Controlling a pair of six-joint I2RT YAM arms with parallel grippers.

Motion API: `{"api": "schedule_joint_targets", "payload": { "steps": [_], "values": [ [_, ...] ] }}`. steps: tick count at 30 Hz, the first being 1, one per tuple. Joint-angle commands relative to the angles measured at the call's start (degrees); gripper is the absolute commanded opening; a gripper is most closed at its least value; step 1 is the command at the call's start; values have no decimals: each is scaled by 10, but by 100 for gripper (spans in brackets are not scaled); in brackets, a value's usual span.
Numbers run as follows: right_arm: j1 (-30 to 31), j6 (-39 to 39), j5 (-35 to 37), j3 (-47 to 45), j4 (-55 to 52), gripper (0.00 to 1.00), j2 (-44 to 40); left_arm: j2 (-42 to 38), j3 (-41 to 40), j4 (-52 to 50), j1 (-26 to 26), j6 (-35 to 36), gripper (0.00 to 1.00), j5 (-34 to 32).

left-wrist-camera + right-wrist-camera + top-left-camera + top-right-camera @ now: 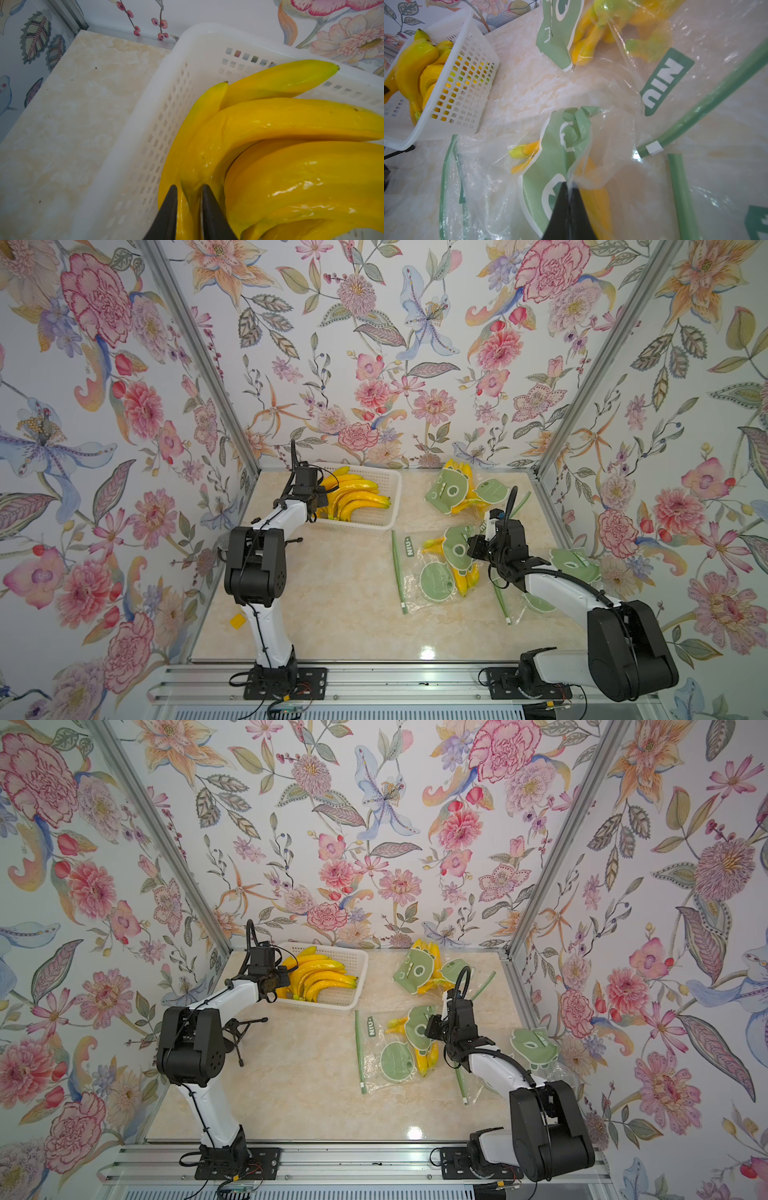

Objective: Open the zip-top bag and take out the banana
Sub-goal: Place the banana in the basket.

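Banana (249, 122) is seen in basket (145, 124) at back of table (332, 614). Its stem is flanked by left gripper (189, 188), jaws parted slightly. Right gripper (568, 184) is clamped tight on film of bag (432, 583) mid-table; more bananas (462, 578) are seen inside.

White basket (394, 489) at the far side of the table (332, 614) held loose bananas (361, 499); left gripper (319, 501) stood at its left wall. Right gripper (473, 549) met the central zip-top bag (432, 589). A far bag (451, 491) and a bag under the right arm (577, 564) lay nearby.
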Motion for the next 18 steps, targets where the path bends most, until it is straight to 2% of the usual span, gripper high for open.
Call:
{"api": "schedule_joint_targets", "payload": {
  "steps": [1, 5, 8, 12, 18],
  "values": [
    [6, 3, -2, -3, 1, 0, -5, -34, -6, -3, 1, 3, 36, -3],
    [7, 2, -1, 1, -3, 0, -6, -105, -52, 19, -8, 13, 46, -15],
    [9, 1, 0, 5, -4, 0, -4, -167, -99, 35, -23, 19, 50, -27],
    [12, -1, -6, 13, -5, 0, 2, -265, -184, 68, -53, 19, 53, -35],
    [21, -8, -6, 32, -14, 0, 13, -380, -312, 93, -131, 8, 54, -57]
  ]
}}
